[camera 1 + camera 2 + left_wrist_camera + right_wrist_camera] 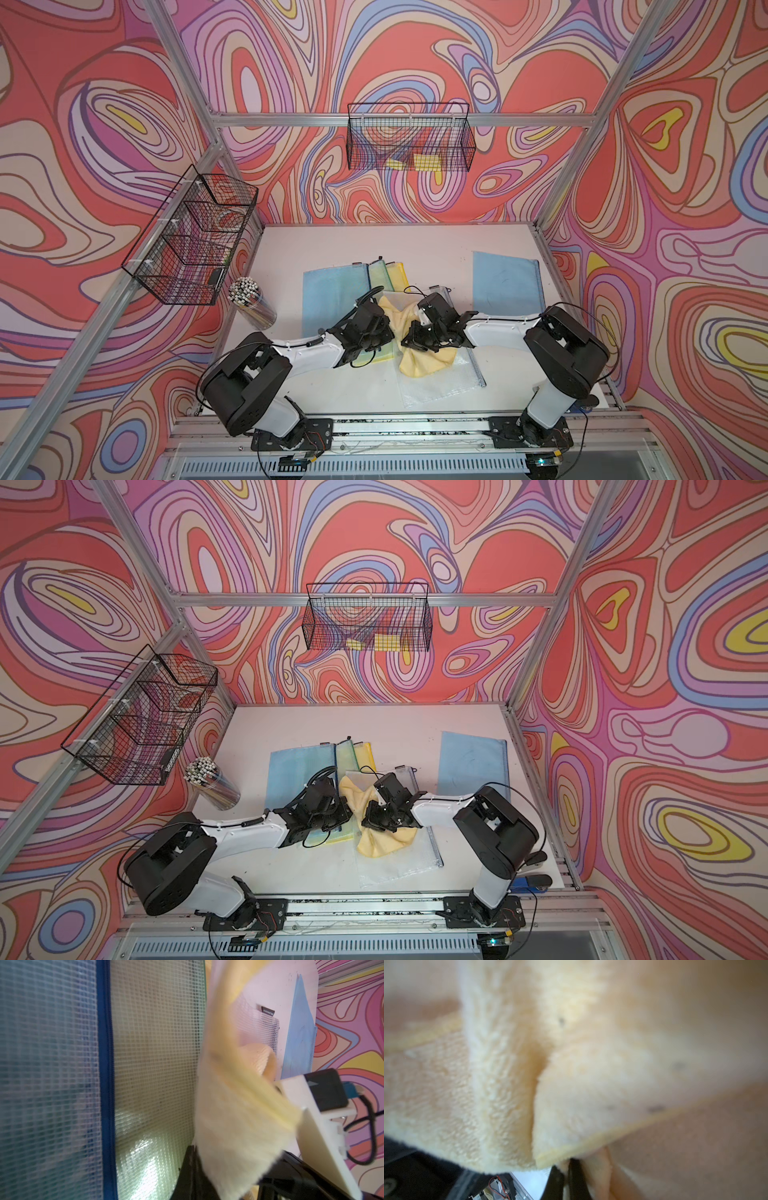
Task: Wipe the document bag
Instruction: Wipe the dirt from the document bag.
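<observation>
A clear mesh document bag lies flat at the table's front middle. A fluffy yellow cloth is bunched on top of it and lifted between the two arms. My left gripper is shut on one edge of the cloth, its black jaws pressed together. My right gripper is shut on a fold of the cloth, which fills the right wrist view above the gripper. The bag's zipper corner shows past the cloth.
A stack of blue, green and yellow mesh bags lies under my left wrist. A lone blue bag sits at the right. A clear cup of pencils stands at the left edge. Wire baskets hang on the left and back walls.
</observation>
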Available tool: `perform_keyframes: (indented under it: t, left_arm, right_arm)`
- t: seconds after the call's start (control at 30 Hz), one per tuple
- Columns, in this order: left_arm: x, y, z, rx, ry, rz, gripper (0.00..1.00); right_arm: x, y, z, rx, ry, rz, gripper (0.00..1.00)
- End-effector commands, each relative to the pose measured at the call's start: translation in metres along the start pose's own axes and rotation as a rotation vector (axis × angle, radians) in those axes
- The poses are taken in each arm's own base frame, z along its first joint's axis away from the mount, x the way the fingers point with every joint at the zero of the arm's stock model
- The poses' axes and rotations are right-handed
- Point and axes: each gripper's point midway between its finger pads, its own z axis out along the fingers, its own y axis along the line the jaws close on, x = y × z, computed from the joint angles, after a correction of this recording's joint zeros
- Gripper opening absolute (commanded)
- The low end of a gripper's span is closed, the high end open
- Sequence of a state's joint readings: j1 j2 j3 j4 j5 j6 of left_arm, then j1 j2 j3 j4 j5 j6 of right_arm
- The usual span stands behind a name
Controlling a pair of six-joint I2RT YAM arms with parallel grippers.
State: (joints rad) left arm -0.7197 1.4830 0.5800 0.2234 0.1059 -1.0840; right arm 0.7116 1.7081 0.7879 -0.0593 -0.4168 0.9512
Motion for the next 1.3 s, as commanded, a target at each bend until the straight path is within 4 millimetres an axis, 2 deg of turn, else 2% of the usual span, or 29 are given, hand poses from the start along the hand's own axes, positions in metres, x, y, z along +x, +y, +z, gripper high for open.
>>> perform_keyframes:
  t: [0.0, 0.2, 0.27, 0.33, 0.43, 0.5, 0.57, 0.7, 0.8, 0.87, 0.97, 1.07, 1.17, 1.27]
  left_arm:
    - [-0.008, 0.004, -0.004, -0.022, -0.022, 0.009, 0.00]
    - [-0.014, 0.018, -0.012, -0.043, -0.040, -0.009, 0.00]
    - [-0.015, 0.022, -0.014, -0.049, -0.044, -0.014, 0.00]
    - [-0.016, 0.024, -0.016, -0.051, -0.047, -0.019, 0.00]
    - [-0.015, 0.024, -0.015, -0.047, -0.043, -0.020, 0.00]
    - [-0.015, 0.022, -0.012, -0.040, -0.039, -0.023, 0.00]
    - [-0.015, 0.021, -0.009, -0.036, -0.036, -0.030, 0.00]
    - [-0.015, 0.019, -0.004, -0.029, -0.027, -0.036, 0.00]
    - [-0.016, 0.017, -0.004, -0.030, -0.023, -0.031, 0.00]
    - [-0.017, 0.017, -0.005, -0.034, -0.030, -0.029, 0.00]
    - [-0.020, 0.016, -0.009, -0.039, -0.042, -0.025, 0.00]
    - [-0.022, 0.019, -0.014, -0.050, -0.051, -0.021, 0.00]
    - [-0.024, 0.022, -0.018, -0.060, -0.059, -0.020, 0.00]
    - [-0.025, 0.027, -0.021, -0.066, -0.064, -0.026, 0.00]
  right_arm:
    - [-0.007, -0.039, -0.017, 0.078, -0.039, 0.070, 0.00]
    - [-0.020, -0.112, -0.080, 0.183, -0.117, 0.175, 0.00]
    - [-0.026, -0.124, -0.099, 0.199, -0.155, 0.189, 0.00]
    - [-0.029, -0.126, -0.112, 0.212, -0.171, 0.188, 0.00]
    - [-0.034, -0.103, -0.114, 0.114, -0.181, 0.198, 0.00]
    - [-0.037, -0.075, -0.107, 0.013, -0.195, 0.191, 0.00]
    - [-0.036, -0.046, -0.098, 0.001, -0.196, 0.130, 0.00]
    - [-0.019, 0.013, -0.067, -0.008, -0.135, 0.000, 0.00]
    - [-0.005, 0.040, -0.038, -0.078, -0.066, -0.022, 0.00]
    - [0.001, 0.043, -0.022, -0.093, -0.028, -0.019, 0.00]
    - [0.008, 0.023, -0.007, -0.053, 0.004, 0.025, 0.00]
    - [0.015, -0.005, -0.006, 0.028, 0.020, 0.053, 0.00]
    - [0.014, -0.039, -0.022, 0.089, 0.002, 0.107, 0.00]
    - [0.008, -0.080, -0.053, 0.130, -0.040, 0.183, 0.00]
